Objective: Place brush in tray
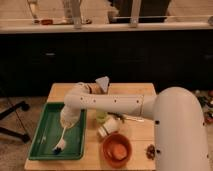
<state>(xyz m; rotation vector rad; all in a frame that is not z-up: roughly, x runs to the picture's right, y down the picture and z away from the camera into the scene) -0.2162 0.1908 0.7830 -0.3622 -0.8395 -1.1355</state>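
The green tray (41, 131) lies on the left part of the wooden table. The brush (61, 141) is inside the tray's right half: its white handle runs down from under my gripper, and its dark bristle head (57, 149) rests near the tray's front. My gripper (67, 119) hangs over the tray's right side, directly above the top end of the handle. I cannot tell whether it touches the handle. My white arm reaches in from the right across the table.
An orange-brown bowl (117, 149) stands at the table's front. A green cup (101, 116), a white tipped object (107, 129) and a thin metal utensil (132, 119) lie under my arm. A grey cone-shaped item (103, 83) stands at the back. A black counter lies beyond.
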